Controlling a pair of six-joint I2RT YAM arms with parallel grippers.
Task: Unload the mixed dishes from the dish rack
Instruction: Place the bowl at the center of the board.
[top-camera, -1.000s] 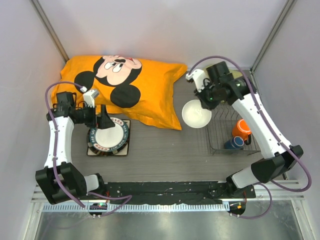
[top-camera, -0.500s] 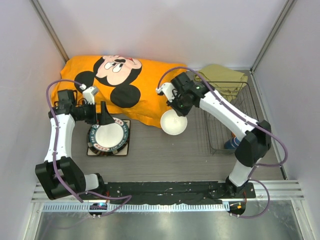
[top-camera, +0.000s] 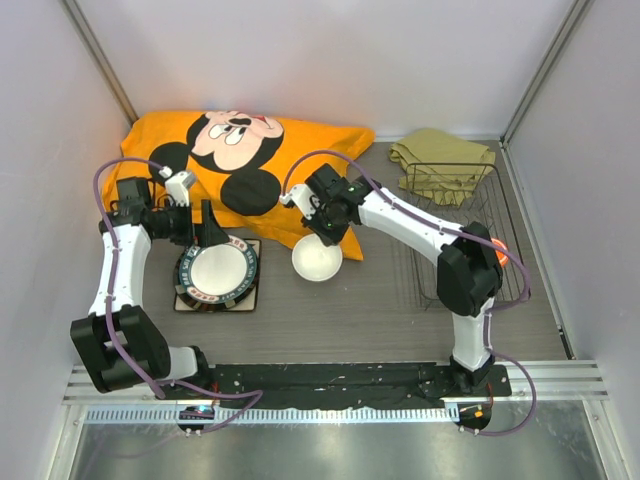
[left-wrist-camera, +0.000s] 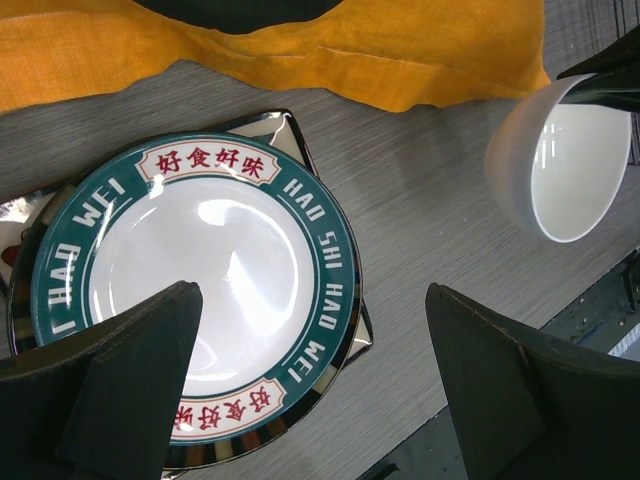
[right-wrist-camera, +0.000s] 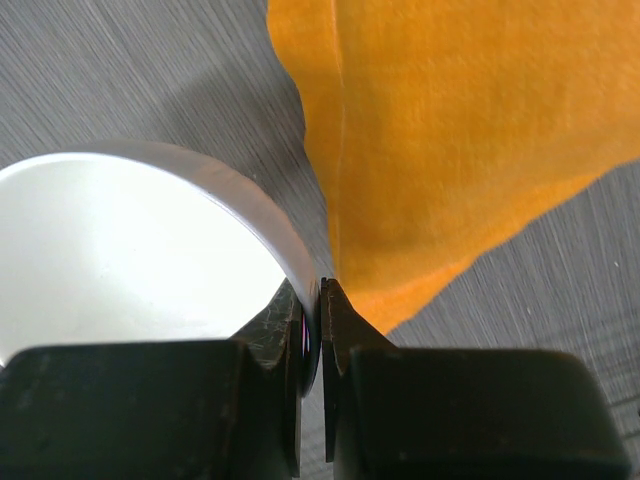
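My right gripper (top-camera: 325, 234) is shut on the rim of the white bowl (top-camera: 317, 260), which hangs low over the table just in front of the orange pillow. In the right wrist view its fingers pinch the wall of the bowl (right-wrist-camera: 130, 250), one inside and one outside. My left gripper (left-wrist-camera: 320, 400) stands wide open above a stack of plates (top-camera: 217, 273). The top one is a white plate with a green lettered rim (left-wrist-camera: 190, 290). The dish rack (top-camera: 421, 275) is at the right, with an orange mug (top-camera: 497, 250) partly hidden behind my right arm.
A large orange Mickey Mouse pillow (top-camera: 250, 165) lies across the back, its corner reaching down beside the bowl. An olive-green folded cloth (top-camera: 440, 158) sits at the far end of the rack. White walls close in on both sides.
My right arm has swung left from over the rack to the middle of the table, carrying the bowl. The left arm has hardly moved.
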